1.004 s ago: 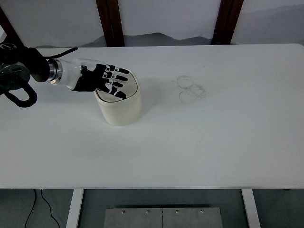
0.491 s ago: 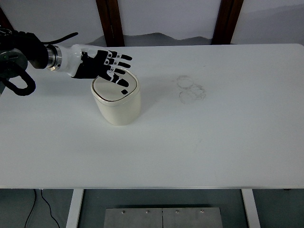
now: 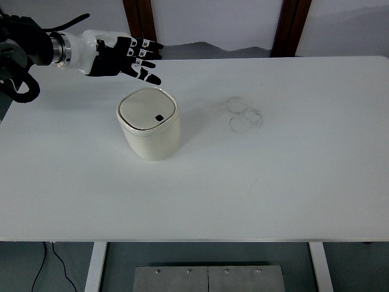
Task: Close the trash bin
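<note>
Though it takes up nearly the whole view, the white table (image 3: 292, 182) carries little: a cream trash bin (image 3: 149, 137) standing upright left of centre, toward the far side, and some faint ring-shaped smudges (image 3: 244, 114) off to its right, well apart from it. On top of the bin the lid (image 3: 148, 111) appears to sit flat and flush inside the rim, a small dark spot (image 3: 158, 117) near its front right corner, so the closing looks done. Above and behind the bin, clear of it, hovers the left hand (image 3: 121, 56) — fingers spread and straight, holding nothing, palm turned down toward the far left part of the table. No right arm shows. By its look the bin is thin rigid plastic, probably light and empty, with smooth, slightly glossy walls — likely to slide or tip under a sideways shove on this slick tabletop. Any further press is best put straight down on the flat middle of the lid; to move it, the rounded body would want a wrap around its sides, low down.
</note>
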{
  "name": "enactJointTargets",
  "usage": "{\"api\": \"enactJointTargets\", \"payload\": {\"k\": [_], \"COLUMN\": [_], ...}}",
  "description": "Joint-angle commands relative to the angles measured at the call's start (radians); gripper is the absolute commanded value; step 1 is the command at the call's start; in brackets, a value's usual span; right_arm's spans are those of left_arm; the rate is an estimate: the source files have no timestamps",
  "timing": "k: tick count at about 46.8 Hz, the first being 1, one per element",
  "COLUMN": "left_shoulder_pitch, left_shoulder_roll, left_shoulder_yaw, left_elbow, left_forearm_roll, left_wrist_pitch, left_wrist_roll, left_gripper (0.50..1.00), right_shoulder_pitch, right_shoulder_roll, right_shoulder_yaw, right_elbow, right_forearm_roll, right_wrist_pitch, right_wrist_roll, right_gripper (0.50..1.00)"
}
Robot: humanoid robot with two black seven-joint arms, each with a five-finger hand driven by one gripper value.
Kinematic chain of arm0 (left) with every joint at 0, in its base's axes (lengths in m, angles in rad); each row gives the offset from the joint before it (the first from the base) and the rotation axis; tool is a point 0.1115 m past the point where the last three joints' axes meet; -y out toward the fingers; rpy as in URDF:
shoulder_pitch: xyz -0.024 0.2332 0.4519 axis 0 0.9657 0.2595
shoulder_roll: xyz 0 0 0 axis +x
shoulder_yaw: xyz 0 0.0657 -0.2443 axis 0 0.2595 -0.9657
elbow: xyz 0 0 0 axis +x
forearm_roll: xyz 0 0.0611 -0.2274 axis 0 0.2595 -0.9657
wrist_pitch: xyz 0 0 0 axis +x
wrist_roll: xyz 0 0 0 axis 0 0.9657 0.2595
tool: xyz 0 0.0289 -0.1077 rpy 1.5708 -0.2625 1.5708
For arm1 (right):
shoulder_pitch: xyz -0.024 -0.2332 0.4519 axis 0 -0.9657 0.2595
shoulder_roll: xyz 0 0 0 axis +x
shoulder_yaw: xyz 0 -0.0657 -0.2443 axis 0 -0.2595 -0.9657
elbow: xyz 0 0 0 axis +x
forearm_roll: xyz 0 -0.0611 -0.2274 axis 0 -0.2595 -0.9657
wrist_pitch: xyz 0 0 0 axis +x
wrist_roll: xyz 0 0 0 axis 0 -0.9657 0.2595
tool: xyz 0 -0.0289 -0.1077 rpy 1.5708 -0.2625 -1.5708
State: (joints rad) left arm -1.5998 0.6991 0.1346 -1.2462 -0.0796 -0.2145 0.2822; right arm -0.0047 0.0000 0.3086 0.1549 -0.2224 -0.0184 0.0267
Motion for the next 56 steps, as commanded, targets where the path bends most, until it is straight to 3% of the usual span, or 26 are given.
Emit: {"api": "enactJointTargets", "payload": {"k": [1, 9, 22, 45, 56], "left_shoulder_pitch": [0.003, 0.017, 0.080, 0.227, 0.287], "left_shoulder_roll": [-0.009, -0.043, -0.058, -0.093, -0.099], "left_shoulder_yaw": [-0.020, -0.058, -0.133, -0.362, -0.475], "left_elbow": [0.046, 0.136, 0.183, 0.315, 0.418], "left_forearm_roll": [0.001, 0.003, -0.008, -0.026, -0.140], "left_wrist_pitch": [-0.005, -0.008, 0.001, 0.001, -0.006], "left_wrist_roll": [-0.018, -0.078, -0.161, -0.161, -0.163], "left_gripper": [1.000, 1.000, 1.000, 1.000, 1.000], "right_shoulder_pitch": [0.000, 0.000, 0.000, 0.000, 0.000], "right_shoulder_roll": [0.000, 0.000, 0.000, 0.000, 0.000], "right_shoulder_yaw": [0.001, 0.000, 0.000, 0.000, 0.000], "right_elbow": [0.000, 0.000, 0.000, 0.000, 0.000], "right_forearm_roll": [0.000, 0.000, 0.000, -0.006, -0.006], "right_wrist_pitch": [0.000, 0.000, 0.000, 0.000, 0.000], "right_wrist_roll": [0.001, -0.001, -0.001, 0.001, 0.001], "right_gripper": [0.995, 0.995, 0.995, 0.995, 0.995]}}
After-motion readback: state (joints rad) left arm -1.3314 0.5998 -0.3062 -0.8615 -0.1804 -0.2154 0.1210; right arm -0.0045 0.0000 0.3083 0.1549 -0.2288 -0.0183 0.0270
